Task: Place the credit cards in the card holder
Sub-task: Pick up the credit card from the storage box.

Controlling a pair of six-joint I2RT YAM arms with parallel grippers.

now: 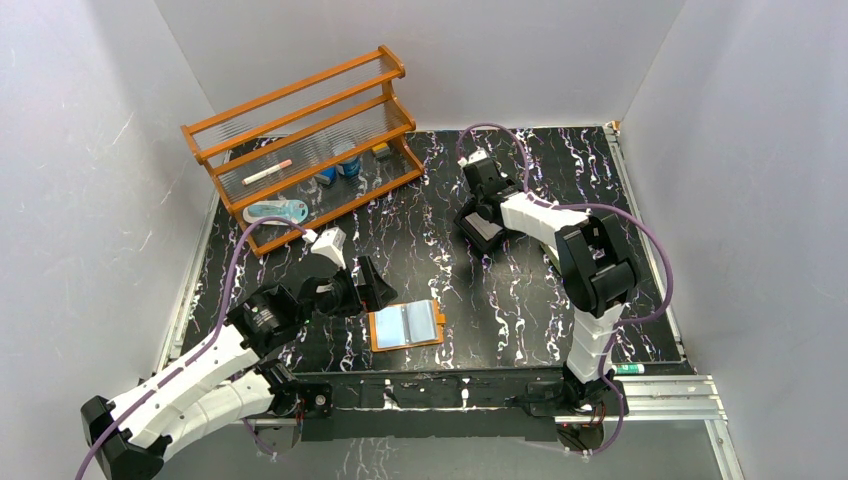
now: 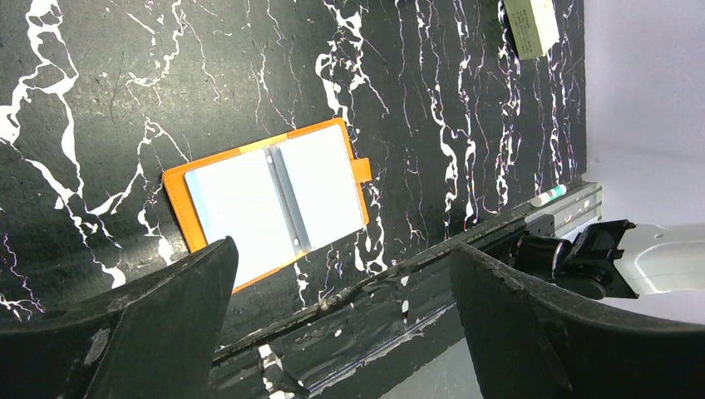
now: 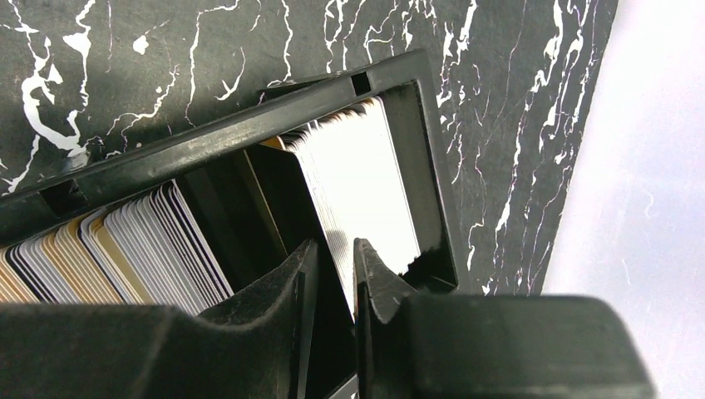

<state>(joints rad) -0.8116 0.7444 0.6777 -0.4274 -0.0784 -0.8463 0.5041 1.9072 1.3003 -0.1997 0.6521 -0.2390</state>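
Note:
The card holder (image 1: 405,325) (image 2: 266,195) lies open and flat on the black marbled table, orange with clear sleeves showing. My left gripper (image 1: 368,285) (image 2: 341,249) hovers just left of it, jaws wide apart and empty. My right gripper (image 1: 480,225) (image 3: 335,249) reaches down into a black tray (image 3: 249,125) at the back. Its jaws stand narrow astride the left edge of a white stack of credit cards (image 3: 366,191). A dark slit still shows beside the cards, so a pinch is unclear. More credit cards (image 3: 125,249) stand edge-on in the tray's other compartment.
An orange wooden shelf (image 1: 300,130) with small items stands at the back left. A cream oblong box (image 2: 530,25) lies near the right side. A white and green marker (image 1: 630,368) (image 2: 549,195) rests on the rail at the near right. Grey walls close in.

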